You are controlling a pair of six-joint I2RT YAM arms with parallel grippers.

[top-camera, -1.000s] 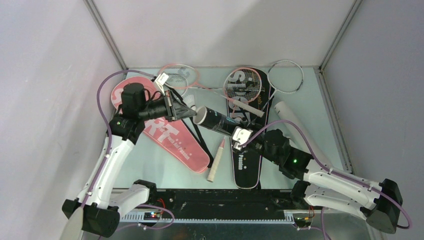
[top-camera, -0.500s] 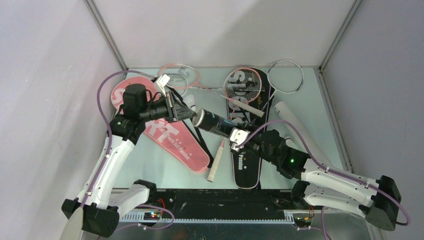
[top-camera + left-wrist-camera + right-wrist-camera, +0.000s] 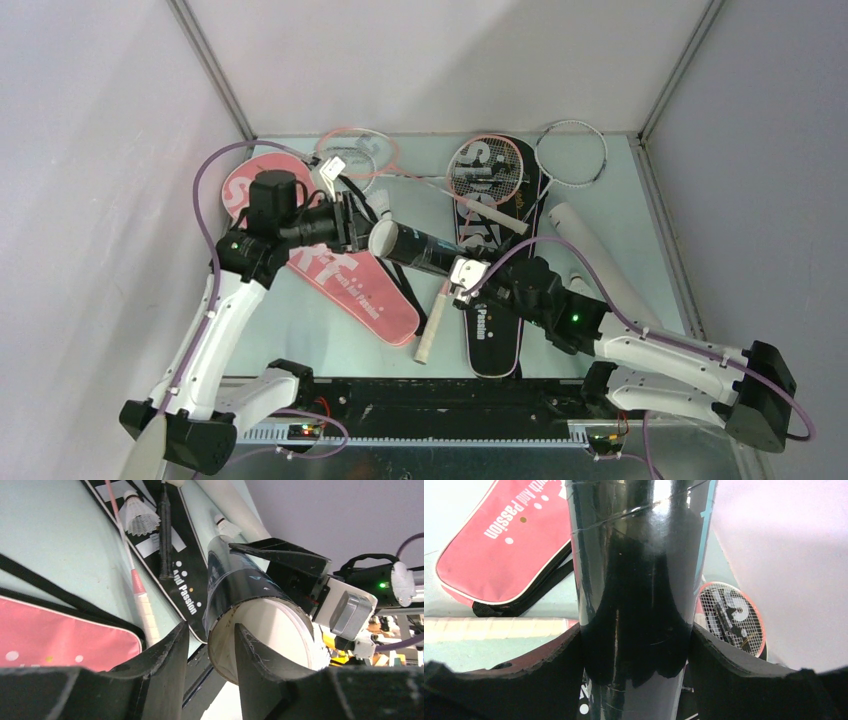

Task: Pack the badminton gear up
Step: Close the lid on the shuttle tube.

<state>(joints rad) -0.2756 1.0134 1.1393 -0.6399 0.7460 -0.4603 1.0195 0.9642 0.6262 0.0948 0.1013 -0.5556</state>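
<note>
Pale green bench [image 3: 632, 190], grey walls round it. Right hand [image 3: 462, 272] clamped on black tube [image 3: 415, 248], held off the bench over the middle, open mouth toward the left edge. Left hand [image 3: 355, 222] right at that mouth, fingers [image 3: 165, 670] part-way apart, nothing seen between them; tube rim sits just behind the gap. Pink cover [image 3: 330, 270] flat by the left edge. Black cover [image 3: 490, 320] mid-bench, pink racket [image 3: 485, 170] head on its far end. White racket [image 3: 572, 155] near far right corner. White tube [image 3: 600, 265] along the right edge. Shuttlecock [image 3: 139, 516] lying on the black cover.
</note>
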